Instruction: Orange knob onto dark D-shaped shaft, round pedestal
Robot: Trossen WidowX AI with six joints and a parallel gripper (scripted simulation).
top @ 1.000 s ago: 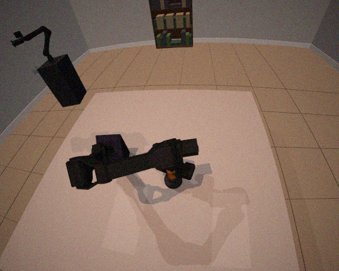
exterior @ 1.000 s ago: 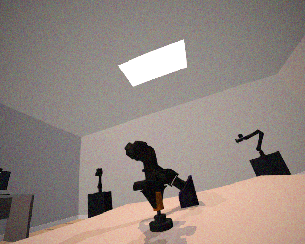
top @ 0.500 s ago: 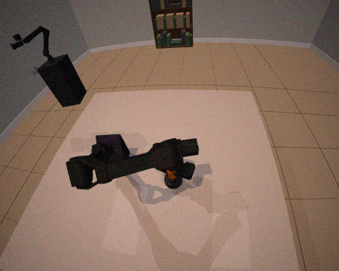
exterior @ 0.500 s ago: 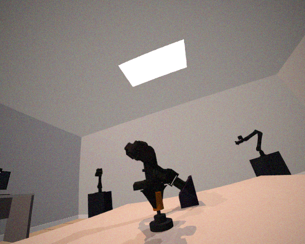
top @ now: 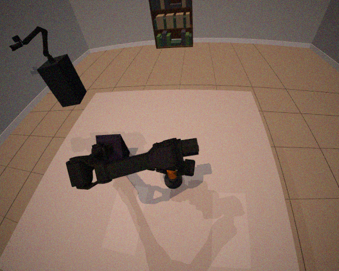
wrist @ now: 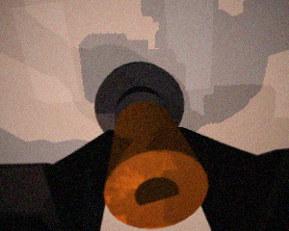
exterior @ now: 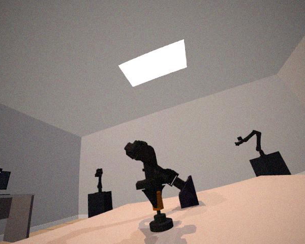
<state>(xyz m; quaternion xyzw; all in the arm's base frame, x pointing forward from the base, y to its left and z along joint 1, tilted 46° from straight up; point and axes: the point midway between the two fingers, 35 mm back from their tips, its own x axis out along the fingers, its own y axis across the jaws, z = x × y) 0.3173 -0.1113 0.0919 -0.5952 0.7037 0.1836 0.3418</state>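
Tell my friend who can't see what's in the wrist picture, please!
An orange knob with a D-shaped hole in its near end is gripped between the dark fingers of the end effector. Behind it is a round dark pedestal on a pale, shadowed surface.

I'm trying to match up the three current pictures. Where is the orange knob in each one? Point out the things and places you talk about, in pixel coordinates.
Top: just below centre, the orange knob (top: 172, 174) (exterior: 159, 201) (wrist: 144, 127) partly hidden by the arm.
Exterior: low, near the middle.
Wrist: lower middle, large, its hole showing.
Shared landmark: the dark round pedestal (top: 173, 184) (exterior: 161, 225) (wrist: 140, 74).
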